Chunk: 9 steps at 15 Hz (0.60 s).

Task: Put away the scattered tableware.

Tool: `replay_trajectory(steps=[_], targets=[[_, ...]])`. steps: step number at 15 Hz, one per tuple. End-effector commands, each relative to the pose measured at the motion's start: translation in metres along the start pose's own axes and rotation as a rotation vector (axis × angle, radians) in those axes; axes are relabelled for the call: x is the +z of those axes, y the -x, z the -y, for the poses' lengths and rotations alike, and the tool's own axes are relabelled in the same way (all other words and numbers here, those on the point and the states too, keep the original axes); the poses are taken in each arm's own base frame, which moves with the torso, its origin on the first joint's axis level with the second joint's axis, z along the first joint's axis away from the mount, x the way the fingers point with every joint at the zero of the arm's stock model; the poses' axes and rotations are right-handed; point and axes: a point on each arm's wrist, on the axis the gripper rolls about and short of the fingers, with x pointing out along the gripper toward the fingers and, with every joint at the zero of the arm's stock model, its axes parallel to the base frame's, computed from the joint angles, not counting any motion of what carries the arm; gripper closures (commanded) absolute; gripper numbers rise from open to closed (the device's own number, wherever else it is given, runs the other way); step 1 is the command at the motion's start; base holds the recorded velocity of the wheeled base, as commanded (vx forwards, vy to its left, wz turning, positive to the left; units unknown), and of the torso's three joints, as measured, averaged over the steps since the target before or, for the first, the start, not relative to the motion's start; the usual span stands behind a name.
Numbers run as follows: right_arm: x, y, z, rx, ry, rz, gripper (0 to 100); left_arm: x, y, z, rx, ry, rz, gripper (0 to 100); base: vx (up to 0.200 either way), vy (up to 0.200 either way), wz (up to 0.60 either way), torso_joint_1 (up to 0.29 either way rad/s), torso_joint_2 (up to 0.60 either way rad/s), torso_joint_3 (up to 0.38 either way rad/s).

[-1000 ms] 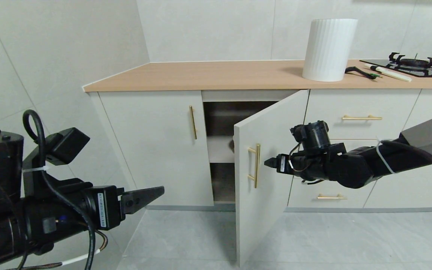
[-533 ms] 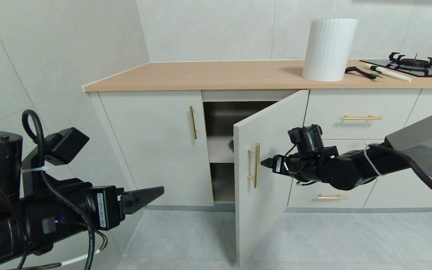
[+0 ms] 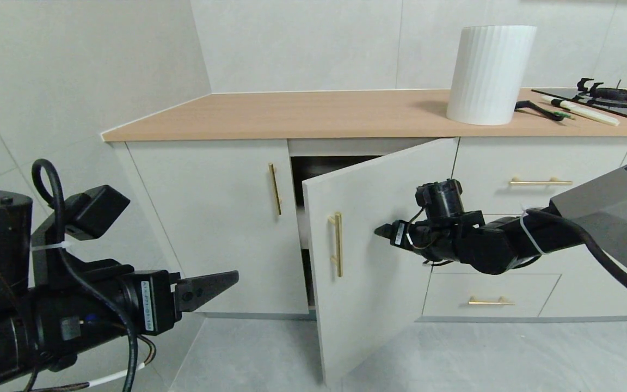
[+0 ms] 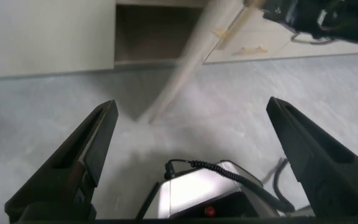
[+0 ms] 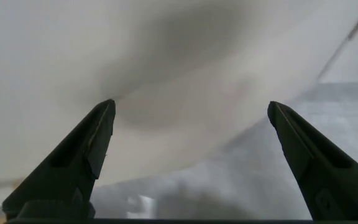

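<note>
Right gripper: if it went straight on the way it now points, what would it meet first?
Most likely the front face of the half-open cabinet door, beside its gold handle. The right gripper, fingers open, points at that panel from close by. Depth is unclear, though.

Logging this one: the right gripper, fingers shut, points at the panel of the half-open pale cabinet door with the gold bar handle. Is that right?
Not quite. The fingers of the right gripper are spread apart, not shut, as the right wrist view shows. It does point at the panel of the half-open pale cabinet door with the gold bar handle.
</note>
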Motion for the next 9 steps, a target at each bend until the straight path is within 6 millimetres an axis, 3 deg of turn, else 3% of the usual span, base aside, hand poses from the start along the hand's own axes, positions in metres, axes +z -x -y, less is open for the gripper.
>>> replay_trajectory(steps=[1,4,9], targets=[[0.002,-0.001,-0.008,0.022,-0.023,0.014,0,0.0,-0.001,0.0,0.0,0.0,-0.002,0,0.0,0.0,0.0,0.0,0.0,0.0],[0.006,-0.007,-0.018,0.049,-0.108,0.035,0,0.001,-0.001,0.0,0.003,0.008,0.007,0,0.0,0.0,0.0,0.0,0.0,0.0],[0.014,-0.042,-0.028,0.003,-0.269,0.163,0,0.002,0.0,0.001,0.002,0.009,0.01,0,0.0,0.0,0.0,0.0,0.0,0.0]])
